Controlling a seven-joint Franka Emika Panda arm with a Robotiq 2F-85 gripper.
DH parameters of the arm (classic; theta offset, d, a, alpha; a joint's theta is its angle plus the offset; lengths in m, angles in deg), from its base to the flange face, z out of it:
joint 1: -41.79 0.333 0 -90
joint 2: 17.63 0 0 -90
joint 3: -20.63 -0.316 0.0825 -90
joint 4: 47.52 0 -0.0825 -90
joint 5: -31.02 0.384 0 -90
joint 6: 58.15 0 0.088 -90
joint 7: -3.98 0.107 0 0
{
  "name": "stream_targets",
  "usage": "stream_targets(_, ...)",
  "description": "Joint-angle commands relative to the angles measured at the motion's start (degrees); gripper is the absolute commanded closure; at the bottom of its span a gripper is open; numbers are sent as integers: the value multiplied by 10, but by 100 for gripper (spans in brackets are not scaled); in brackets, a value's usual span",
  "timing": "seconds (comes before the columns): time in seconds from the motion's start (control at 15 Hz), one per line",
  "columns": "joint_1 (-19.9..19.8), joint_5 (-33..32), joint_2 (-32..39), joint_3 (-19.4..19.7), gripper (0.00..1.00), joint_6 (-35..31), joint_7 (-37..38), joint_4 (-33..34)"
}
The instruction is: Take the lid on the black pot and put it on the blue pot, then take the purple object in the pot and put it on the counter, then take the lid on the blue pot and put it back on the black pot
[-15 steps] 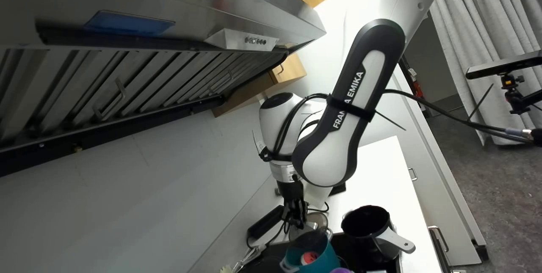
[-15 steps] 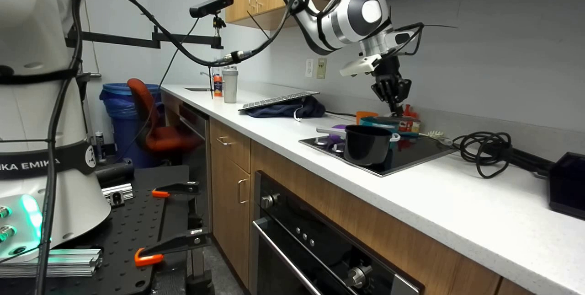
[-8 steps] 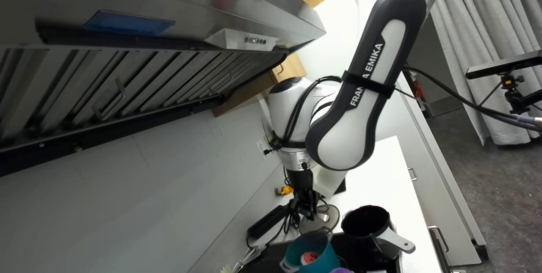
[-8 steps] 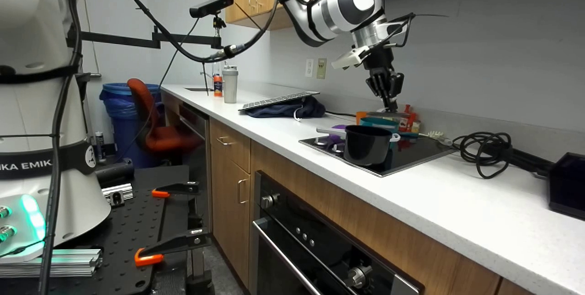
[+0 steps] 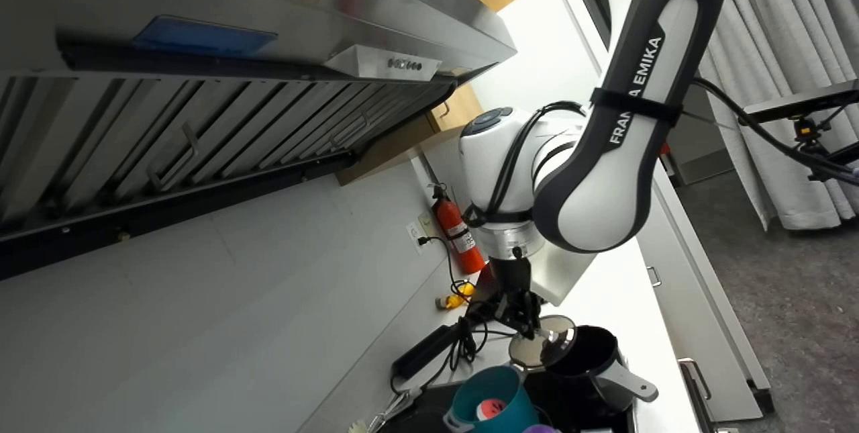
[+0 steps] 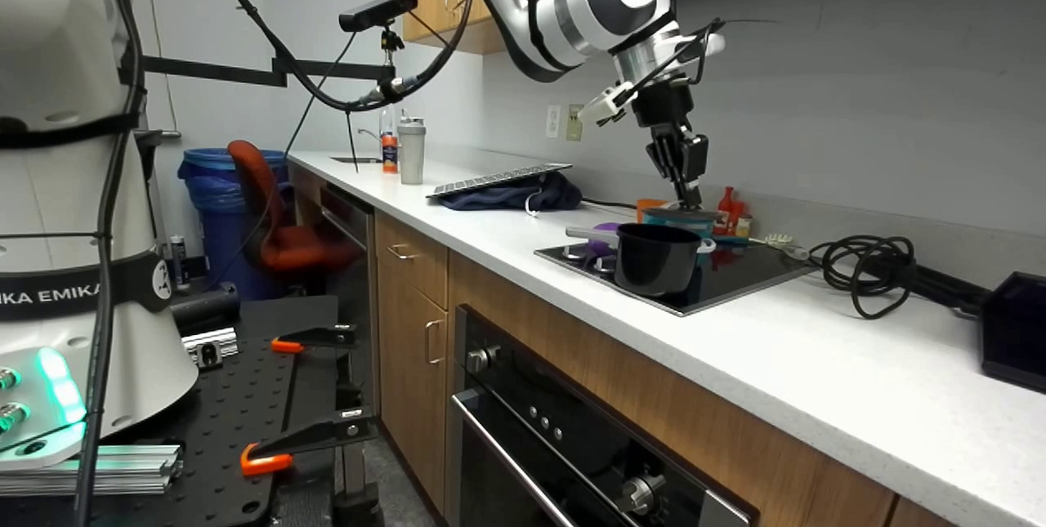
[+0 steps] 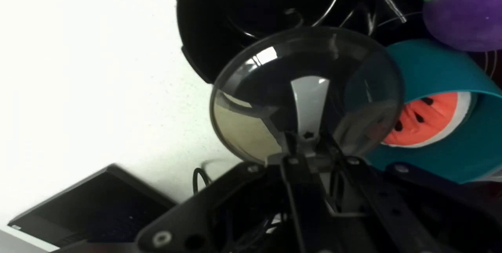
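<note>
White tabletop (image 6: 825, 372), left to right from where I stand: keyboard (image 6: 500, 180) tilted on dark cloth (image 6: 511, 197); purple object (image 6: 601, 248) partly hidden behind the black pot (image 6: 654, 265), which also partly blocks the blue pot (image 6: 678, 222); fingers (image 7: 292, 178) clamped on the lid (image 7: 274, 92), overlapping both pots in the wrist view; red bottle (image 6: 726, 202); coiled cable (image 6: 897, 265).

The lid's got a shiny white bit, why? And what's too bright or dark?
Wrist view: the lid probably mirrors a light, the counter is washed out white, the black pot looks nearly all black inside; in an exterior view, the shiny stovetop shows red reflections.
</note>
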State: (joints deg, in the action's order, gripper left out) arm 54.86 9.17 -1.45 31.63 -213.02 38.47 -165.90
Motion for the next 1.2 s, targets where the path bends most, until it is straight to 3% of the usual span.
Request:
stream_targets(0.0, -6, -31, -34, 15, 96, -31, 51, -48)
stream_targets(1.13, -13, -42, -44, -4, 96, -37, 61, -86)
